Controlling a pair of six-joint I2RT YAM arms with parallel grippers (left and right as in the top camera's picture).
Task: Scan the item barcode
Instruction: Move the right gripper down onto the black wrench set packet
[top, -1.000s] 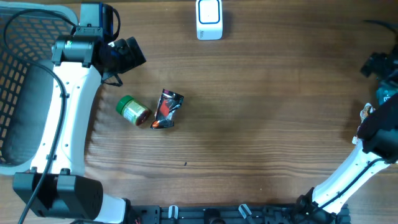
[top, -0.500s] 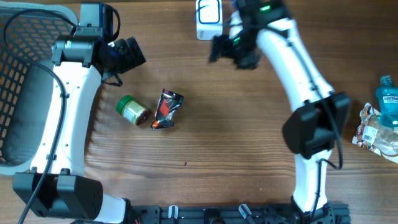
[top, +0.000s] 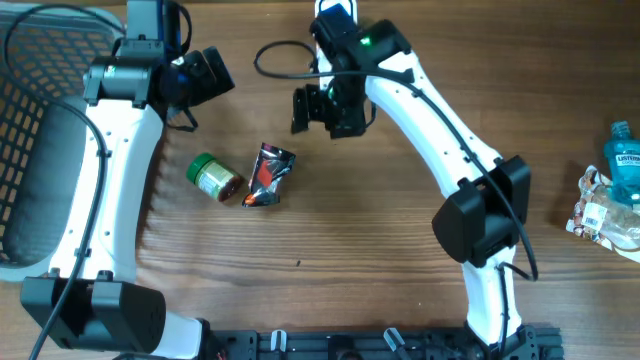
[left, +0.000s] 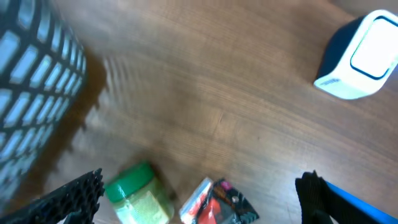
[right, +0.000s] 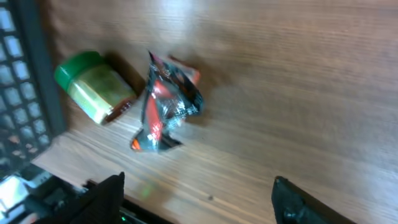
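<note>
A crumpled black and red packet (top: 270, 175) (right: 165, 106) (left: 217, 202) lies on the wooden table next to a green-lidded jar (top: 214, 177) (right: 93, 84) (left: 137, 193) on its side. The white and blue scanner (left: 364, 56) (top: 335, 8) stands at the far edge, partly hidden by my right arm in the overhead view. My right gripper (top: 322, 112) (right: 202, 199) hovers open above the table, up and to the right of the packet, with nothing between its fingers. My left gripper (top: 208, 80) (left: 196, 199) is open and empty above the jar and packet.
A dark mesh basket (top: 35, 120) (left: 31, 93) fills the left side. A blue mouthwash bottle (top: 622, 160) and a clear wrapped pack (top: 600, 212) lie at the right edge.
My right arm has swung from the right edge across the table, past the scanner, to hover near the packet. The left arm has barely moved.
</note>
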